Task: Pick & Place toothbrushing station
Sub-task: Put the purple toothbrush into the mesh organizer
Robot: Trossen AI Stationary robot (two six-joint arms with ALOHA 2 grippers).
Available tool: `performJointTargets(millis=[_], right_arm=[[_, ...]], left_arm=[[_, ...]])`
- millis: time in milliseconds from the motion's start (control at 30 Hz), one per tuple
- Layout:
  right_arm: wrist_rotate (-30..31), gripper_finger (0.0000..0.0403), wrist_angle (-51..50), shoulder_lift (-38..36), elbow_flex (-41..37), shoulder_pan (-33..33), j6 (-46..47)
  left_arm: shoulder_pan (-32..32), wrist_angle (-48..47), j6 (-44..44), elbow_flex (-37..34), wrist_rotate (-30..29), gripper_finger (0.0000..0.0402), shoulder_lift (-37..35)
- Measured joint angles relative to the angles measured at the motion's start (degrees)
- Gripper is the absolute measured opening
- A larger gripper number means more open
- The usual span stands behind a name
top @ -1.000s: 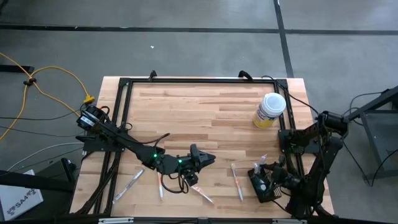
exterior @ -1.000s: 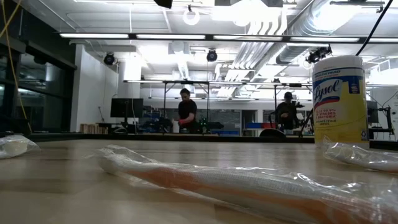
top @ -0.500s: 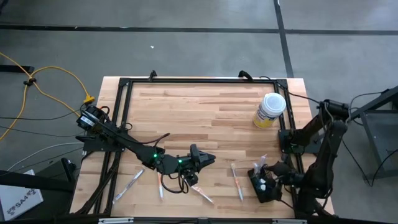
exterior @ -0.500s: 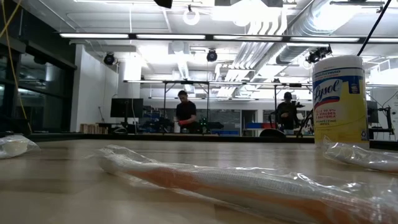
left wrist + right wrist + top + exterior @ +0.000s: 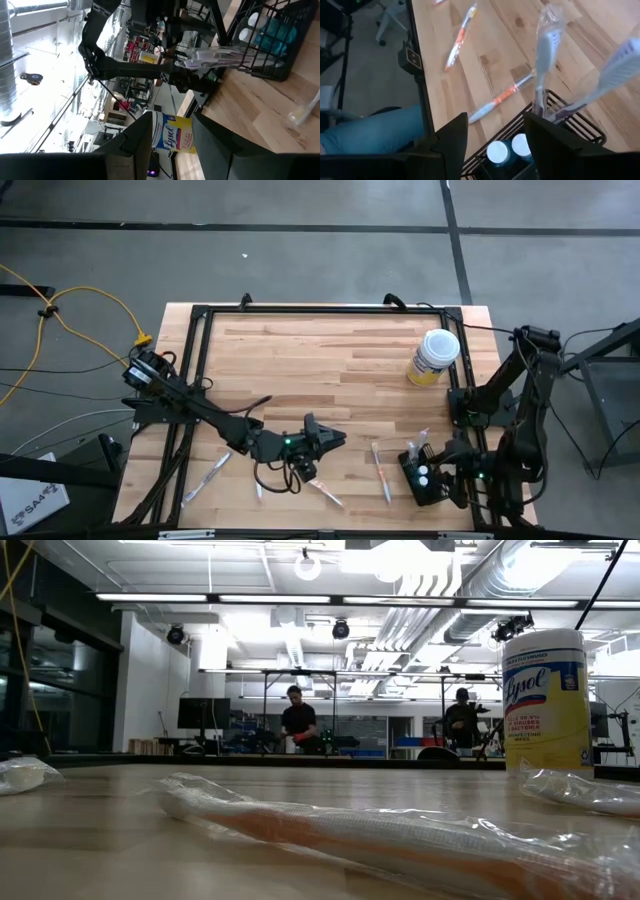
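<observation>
The toothbrushing station, a small black wire basket, stands on the table near its front right corner. In the right wrist view the basket has two white-capped bottles in it and two wrapped toothbrushes standing up out of it. My right gripper hovers open just above and to the right of the basket, slanting down toward the table's left; its fingers touch nothing. My left gripper is held level and open above the table's front middle, pointing toward the basket, with nothing between its fingers.
Several wrapped toothbrushes lie along the table's front, among them one left of the basket and another below my left gripper. One of them fills the low view's foreground. A yellow wipes canister stands at the far right. People stand in the room behind.
My right gripper has risen above the basket and tipped up to a shallower downward slant, its arm rising with it. The basket and its toothbrushes have stayed in place.
</observation>
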Motion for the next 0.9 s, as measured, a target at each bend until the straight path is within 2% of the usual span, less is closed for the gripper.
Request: performJointTargets(millis=[200, 333, 533, 667, 733, 800, 900], right_arm=[[3.23, 0.0184, 1.48, -0.42, 0.0, -0.68, -0.27], [4.34, 0.0184, 4.07, -0.44, 0.0, -3.16, -6.44], [-0.8, 0.0184, 13.31, -0.44, 0.0, -9.47, -19.44], [-4.23, 0.0184, 23.4, -0.44, 0.0, -13.7, -31.64], [-7.37, 0.0184, 28.56, -0.44, 0.0, -15.8, -37.35], [-10.45, 0.0184, 33.13, -0.44, 0.0, -17.66, -42.38], [-13.75, 0.0184, 37.29, -0.44, 0.0, -20.11, -49.23]], left_arm=[[-1.34, 1.46, 2.37, 0.0, -1.08, 0.0131, 0.02], [-2.57, 4.53, 1.76, 0.0, -1.66, 0.0131, 0.02], [-4.26, 5.69, -1.07, 0.0, -3.53, 0.0131, 0.02], [-4.85, 5.51, -8.13, 0.0, -5.86, 0.0131, 0.02], [-4.86, 5.04, -14.31, 0.0, -7.15, 0.0131, 0.02], [-5.39, 4.96, -19.38, 0.0, -9.87, 0.0131, 0.02], [-6.48, 4.93, -23.32, 0.0, -17.13, 0.0131, 0.02]])
